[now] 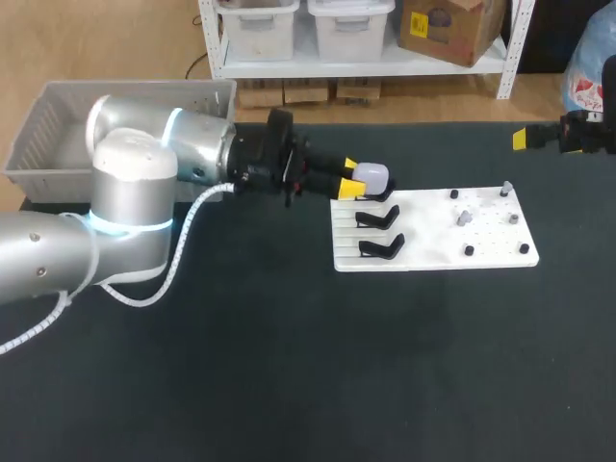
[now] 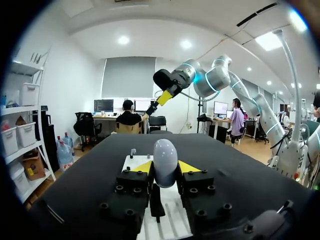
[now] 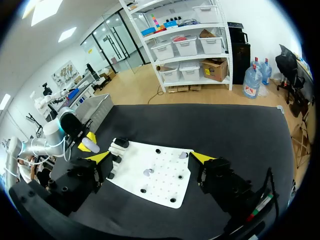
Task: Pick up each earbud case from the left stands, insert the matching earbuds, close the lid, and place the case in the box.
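My left gripper (image 1: 352,180) is shut on a pale lavender earbud case (image 1: 372,174) at the rearmost black stand (image 1: 377,196) on the white board (image 1: 433,252). In the left wrist view the case (image 2: 165,161) stands upright between the yellow fingertips (image 2: 143,167), with the stand's black arm (image 2: 156,201) right beneath it. Two more black stands (image 1: 379,219) sit empty nearer the front. Small earbuds (image 1: 463,218) rest on pegs on the board's right half. My right gripper (image 1: 525,140) hangs open high at the far right, well above the board (image 3: 150,175).
A grey basket (image 1: 58,106) stands at the table's back left corner, behind my left arm. Dark pegs (image 1: 469,250) dot the board's right part. The dark table top (image 1: 289,385) runs wide in front of the board.
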Robot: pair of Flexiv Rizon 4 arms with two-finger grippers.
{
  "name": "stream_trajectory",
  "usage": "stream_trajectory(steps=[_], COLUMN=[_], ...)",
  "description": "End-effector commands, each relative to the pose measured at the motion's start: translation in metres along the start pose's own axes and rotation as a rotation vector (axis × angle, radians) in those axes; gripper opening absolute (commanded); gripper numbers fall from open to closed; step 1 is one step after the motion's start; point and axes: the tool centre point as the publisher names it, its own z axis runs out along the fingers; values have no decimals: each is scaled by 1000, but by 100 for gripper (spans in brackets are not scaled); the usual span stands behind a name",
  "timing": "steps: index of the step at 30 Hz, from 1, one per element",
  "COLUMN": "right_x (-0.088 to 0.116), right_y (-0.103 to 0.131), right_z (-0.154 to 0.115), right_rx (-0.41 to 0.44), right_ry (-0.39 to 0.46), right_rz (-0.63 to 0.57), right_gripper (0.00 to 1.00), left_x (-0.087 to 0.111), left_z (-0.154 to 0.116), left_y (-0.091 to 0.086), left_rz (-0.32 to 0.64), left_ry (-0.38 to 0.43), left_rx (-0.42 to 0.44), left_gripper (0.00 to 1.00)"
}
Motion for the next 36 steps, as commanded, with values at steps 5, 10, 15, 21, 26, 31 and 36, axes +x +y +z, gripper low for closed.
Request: stream_trajectory(steps=[5, 10, 15, 21, 26, 31, 36], right_x=[0, 0, 0, 0, 0, 0, 11], right_y=[0, 0, 0, 0, 0, 0, 7], right_z=[0, 0, 0, 0, 0, 0, -3], right_rx=[1, 1, 1, 1, 1, 1, 26], right_ry=[0, 0, 0, 0, 0, 0, -2], right_rz=[0, 0, 0, 0, 0, 0, -11], right_gripper=[100, 100, 100, 100, 100, 100, 100], left_x=[-1, -4, -6, -6, -6, -6, -5], left_z=[0, -1, 0, 0, 0, 0, -6], left_y=[-16, -17, -18, -18, -18, -18, -17], left_rz=[8, 18, 32, 32, 32, 32, 24], left_ry=[-30, -36, -28, -28, -28, -28, -46], left_rx=[-141, -135, -106, -106, -106, -106, -93], left_gripper=[0, 0, 0, 0, 0, 0, 0])
